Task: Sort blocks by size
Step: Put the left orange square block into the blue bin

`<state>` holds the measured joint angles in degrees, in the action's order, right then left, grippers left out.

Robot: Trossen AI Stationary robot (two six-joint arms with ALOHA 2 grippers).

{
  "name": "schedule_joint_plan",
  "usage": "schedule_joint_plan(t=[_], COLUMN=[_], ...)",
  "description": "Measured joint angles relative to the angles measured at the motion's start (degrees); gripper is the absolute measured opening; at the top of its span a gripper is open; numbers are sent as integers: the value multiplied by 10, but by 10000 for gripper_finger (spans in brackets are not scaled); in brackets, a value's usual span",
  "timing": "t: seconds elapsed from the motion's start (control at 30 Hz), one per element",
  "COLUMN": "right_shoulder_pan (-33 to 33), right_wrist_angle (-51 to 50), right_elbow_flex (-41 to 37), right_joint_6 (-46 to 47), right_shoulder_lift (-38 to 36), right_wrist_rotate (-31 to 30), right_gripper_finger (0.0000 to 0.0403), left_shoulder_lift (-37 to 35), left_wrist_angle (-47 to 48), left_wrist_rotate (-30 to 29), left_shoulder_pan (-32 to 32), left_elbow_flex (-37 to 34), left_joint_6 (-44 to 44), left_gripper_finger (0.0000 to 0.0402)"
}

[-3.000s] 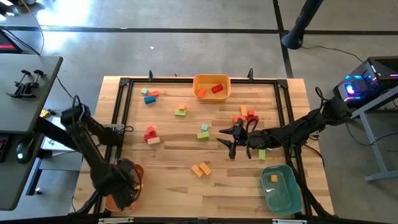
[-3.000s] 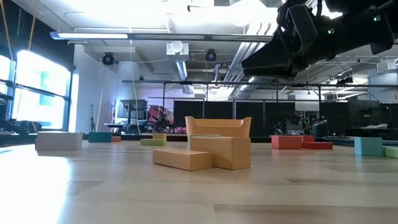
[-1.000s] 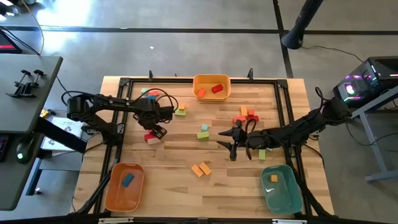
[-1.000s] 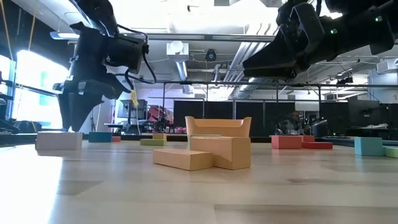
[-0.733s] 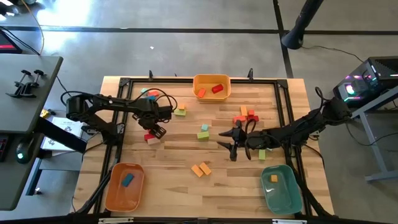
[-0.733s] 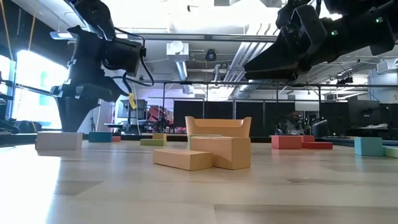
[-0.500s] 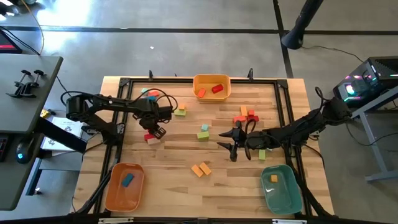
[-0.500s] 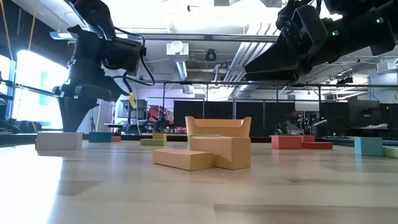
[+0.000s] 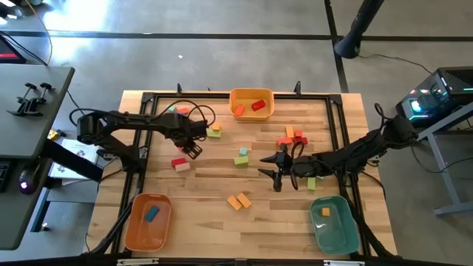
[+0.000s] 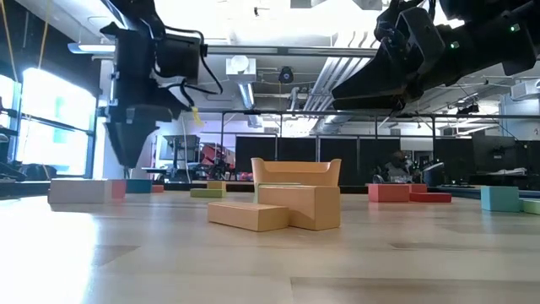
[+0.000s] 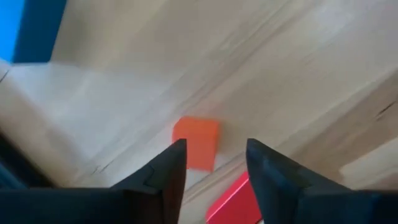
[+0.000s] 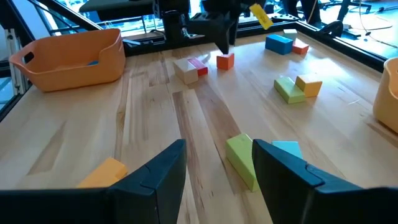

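My left gripper [image 9: 194, 150] is open and empty, hovering left of centre just above a small orange cube [image 11: 196, 143]. A red block [image 11: 233, 199] lies beside the cube, next to a pale pink block [image 9: 182, 167]. In the right wrist view the left gripper [image 12: 224, 40] stands over the cube [image 12: 225, 60]. My right gripper [image 9: 267, 165] is open and empty, held above the table right of centre. It points toward a green block [image 12: 242, 158] and a teal block [image 12: 286, 149]. Other blocks lie scattered flat on the table.
An orange bin [image 9: 252, 103] at the far edge holds a red and an orange block. An orange bin [image 9: 133, 229] at the near left holds a blue block. A teal bin [image 9: 336, 233] at the near right holds an orange block. Two orange blocks [image 9: 238, 200] lie near the front middle. A black rail frames the table.
My left gripper has gone from the near left bin toward the table's right and far edges, to just beyond the red and pink blocks, which stay on the table. My right arm has kept still.
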<state>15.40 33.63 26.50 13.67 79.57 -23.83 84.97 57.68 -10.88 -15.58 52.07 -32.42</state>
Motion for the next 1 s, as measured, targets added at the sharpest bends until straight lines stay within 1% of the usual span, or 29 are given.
schedule_joint_plan(t=[0.1,0.23,0.3,0.43,0.57,0.67,0.73,0.83,0.87,0.93,0.97,1.0], right_shoulder_pan=[0,0,0,0,0,-1,-7,-20,-24,-32,-36,-38], right_wrist_angle=[0,0,0,-2,-4,-4,-4,-14,-18,-22,-21,-19], right_elbow_flex=[0,0,0,0,0,0,0,0,0,0,0,0], right_joint_6=[0,0,0,2,9,9,22,41,37,1,-26,-59], right_shoulder_lift=[0,0,0,0,0,0,0,0,0,0,0,0], right_wrist_rotate=[0,0,0,0,0,0,-1,1,11,60,90,113], right_gripper_finger=[181,181,181,181,181,181,181,181,181,181,181,181], left_shoulder_lift=[-10,-16,-15,-13,-13,-13,-13,-15,-15,-16,-17,-16], left_wrist_angle=[23,28,19,-25,-63,-129,-168,-197,-204,-223,-255,-302], left_wrist_rotate=[0,3,15,42,43,55,74,81,80,78,80,86], left_shoulder_pan=[-12,-25,-33,-53,-61,-57,-56,-54,-53,-45,-39,-31], left_elbow_flex=[0,0,-7,-52,-93,-118,-134,-145,-145,-146,-147,-146], left_joint_6=[-3,1,7,7,-1,1,4,15,15,16,15,15], left_gripper_finger=[195,241,253,254,243,226,206,166,149,113,103,103])
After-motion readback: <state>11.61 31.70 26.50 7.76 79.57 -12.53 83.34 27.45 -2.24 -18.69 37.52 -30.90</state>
